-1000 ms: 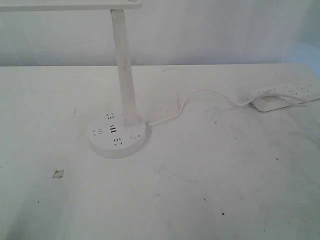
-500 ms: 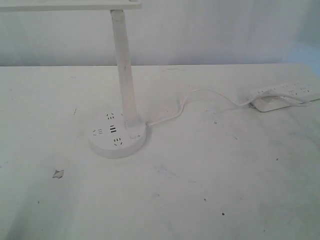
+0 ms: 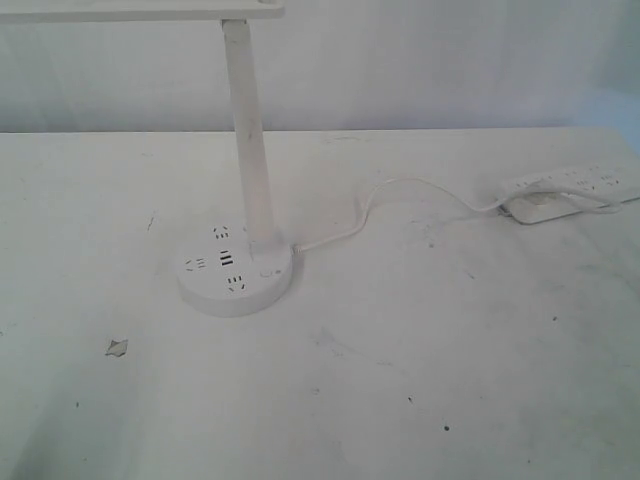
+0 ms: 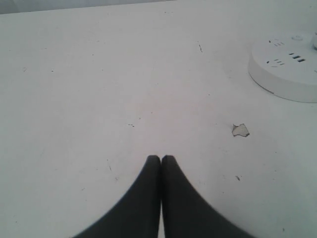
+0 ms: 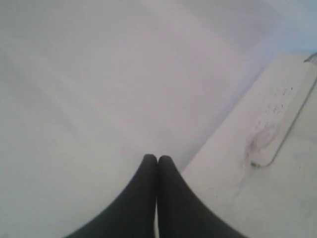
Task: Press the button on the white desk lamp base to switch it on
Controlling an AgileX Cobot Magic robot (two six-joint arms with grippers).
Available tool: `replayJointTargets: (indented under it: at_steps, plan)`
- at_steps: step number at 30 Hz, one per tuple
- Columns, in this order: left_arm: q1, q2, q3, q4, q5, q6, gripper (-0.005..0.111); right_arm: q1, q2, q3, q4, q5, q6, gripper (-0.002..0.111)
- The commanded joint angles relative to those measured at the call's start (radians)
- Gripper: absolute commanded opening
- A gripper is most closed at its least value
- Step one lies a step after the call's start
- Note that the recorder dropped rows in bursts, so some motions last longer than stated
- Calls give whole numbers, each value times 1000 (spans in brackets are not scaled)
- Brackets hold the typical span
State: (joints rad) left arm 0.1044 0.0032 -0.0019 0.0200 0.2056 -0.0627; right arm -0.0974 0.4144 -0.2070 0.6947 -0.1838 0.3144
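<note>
The white desk lamp base (image 3: 238,275) is a round flat disc on the table left of centre, with socket holes and dark USB slots on top and a slim white stem (image 3: 250,140) rising from it. The button (image 3: 266,271) shows as a faint circle on the base top beside the stem. Neither gripper appears in the exterior view. In the left wrist view my left gripper (image 4: 161,157) is shut and empty over bare table, well short of the base (image 4: 287,69) and its button (image 4: 297,37). My right gripper (image 5: 157,157) is shut and empty too.
A long white power strip (image 3: 565,185) lies at the far right table edge, also in the right wrist view (image 5: 277,114). A white cable (image 3: 370,205) runs from it to the base. The lamp head (image 3: 140,10) overhangs the top left. A small torn scrap (image 3: 117,347) lies near the base.
</note>
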Motion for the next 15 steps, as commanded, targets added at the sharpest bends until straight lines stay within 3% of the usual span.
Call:
replayJointTargets:
  at_steps: [1, 10, 12, 15]
  plan:
    - [-8, -3, 2, -4, -2, 0, 0, 42, 282, -200, -252, 203, 119, 0]
    - [-8, -3, 2, -4, -2, 0, 0, 256, 701, -486, -230, 393, -90, 0]
    - [-8, -3, 2, -4, -2, 0, 0, 296, 763, -527, -160, 410, -175, 0]
    - [-8, -3, 2, -4, -2, 0, 0, 327, 861, -596, 57, 498, -468, 0]
